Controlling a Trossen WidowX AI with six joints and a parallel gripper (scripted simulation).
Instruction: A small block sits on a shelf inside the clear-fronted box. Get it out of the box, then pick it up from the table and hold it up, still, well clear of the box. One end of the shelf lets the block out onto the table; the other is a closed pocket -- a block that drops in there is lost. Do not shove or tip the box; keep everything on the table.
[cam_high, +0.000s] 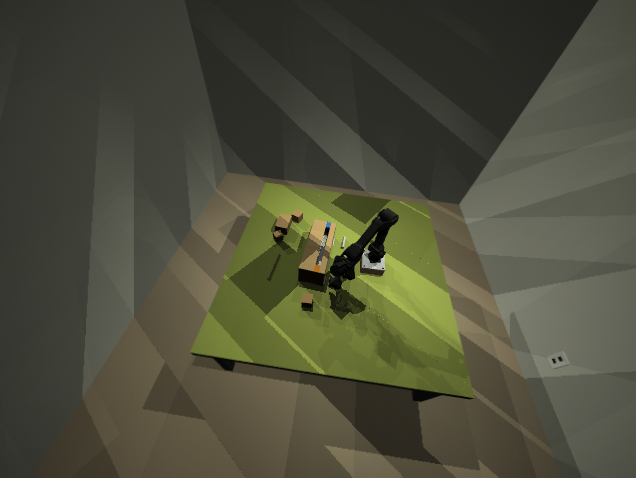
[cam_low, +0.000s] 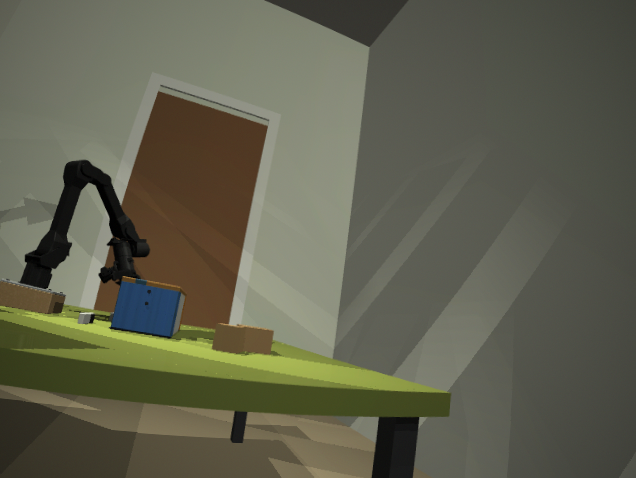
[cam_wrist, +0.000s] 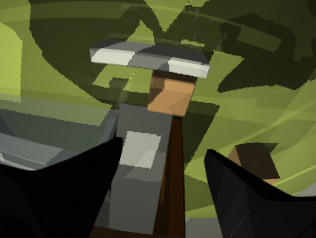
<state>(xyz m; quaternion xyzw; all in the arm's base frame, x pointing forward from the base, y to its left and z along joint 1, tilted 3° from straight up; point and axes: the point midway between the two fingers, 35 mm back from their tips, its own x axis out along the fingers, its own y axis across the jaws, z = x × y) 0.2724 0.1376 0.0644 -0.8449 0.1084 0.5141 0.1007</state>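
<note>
The small tan block (cam_wrist: 171, 96) lies on the table outside the box, against a white-grey bar (cam_wrist: 145, 61) beyond the box's end in the wrist view. The arm hides it in the top view. The box (cam_high: 310, 246) (cam_low: 146, 310) (cam_wrist: 176, 195) stands upright, with an orange mark at its near end and a blue one at its far end. My gripper (cam_high: 335, 283) (cam_wrist: 165, 150) is open, with nothing between its fingertips. It is above the table beside the box's orange end, and the small block shows ahead of the fingertips in the wrist view.
A larger brown block (cam_high: 306, 300) (cam_wrist: 256, 162) lies off the box's orange end. Several tan blocks (cam_high: 282, 223) (cam_low: 228, 337) and a thin brown stick (cam_high: 274, 267) lie behind the box. Another white bar (cam_high: 343, 242) lies between the box and the robot base (cam_high: 372, 261).
</note>
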